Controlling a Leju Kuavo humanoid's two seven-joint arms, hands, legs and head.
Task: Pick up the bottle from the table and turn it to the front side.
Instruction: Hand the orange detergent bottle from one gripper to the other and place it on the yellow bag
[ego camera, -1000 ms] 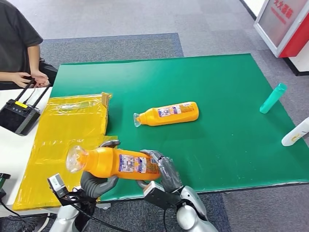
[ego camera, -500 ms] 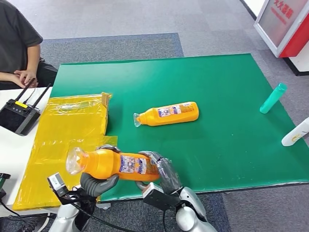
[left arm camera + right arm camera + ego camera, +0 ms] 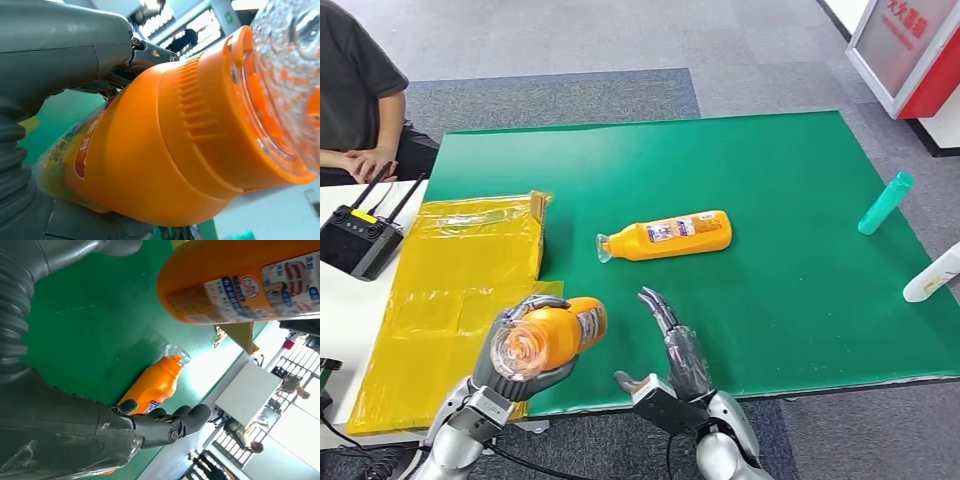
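My left hand [image 3: 518,352] grips an orange bottle [image 3: 546,337] with a clear cap near the table's front edge, its cap end pointing toward the camera. The left wrist view shows the same orange bottle [image 3: 170,145] close up, with my left hand [image 3: 56,65] wrapped around it. My right hand [image 3: 673,345] stands open just right of the bottle, fingers spread and apart from it. In the right wrist view my right hand [image 3: 113,425] holds nothing, and the held orange bottle [image 3: 245,282] shows its label. A second orange bottle [image 3: 666,236] lies on its side mid-table.
A green mat [image 3: 773,170] covers the table. A yellow box [image 3: 456,270] lies at the left. A teal bottle [image 3: 885,203] and a white bottle [image 3: 931,274] lie at the right edge. A person [image 3: 358,90] sits at the far left by a black controller [image 3: 358,238].
My right hand has let go of the bottle and opened. My left hand has swung the bottle so that its cap now faces the camera.
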